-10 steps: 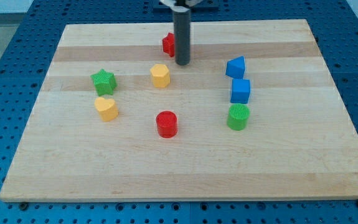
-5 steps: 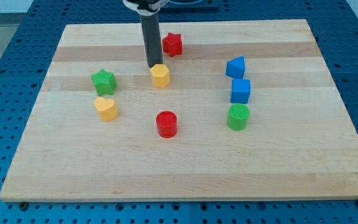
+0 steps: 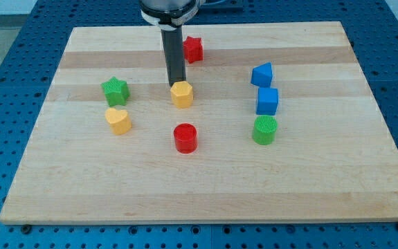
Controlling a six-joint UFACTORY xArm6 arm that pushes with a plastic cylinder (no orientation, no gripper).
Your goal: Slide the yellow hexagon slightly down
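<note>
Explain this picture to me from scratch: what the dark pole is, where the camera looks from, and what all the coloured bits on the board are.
The dark pole is a robot arm's rod; it grips nothing and only pushes. My tip sits at the top edge of the yellow hexagon, apparently touching it, ready to nudge it toward the view's bottom. One camera looks down at a slant on a wooden board. Also on it: a red star, green star, yellow heart, red cylinder, green cylinder, and two blue blocks. Nothing is held.
</note>
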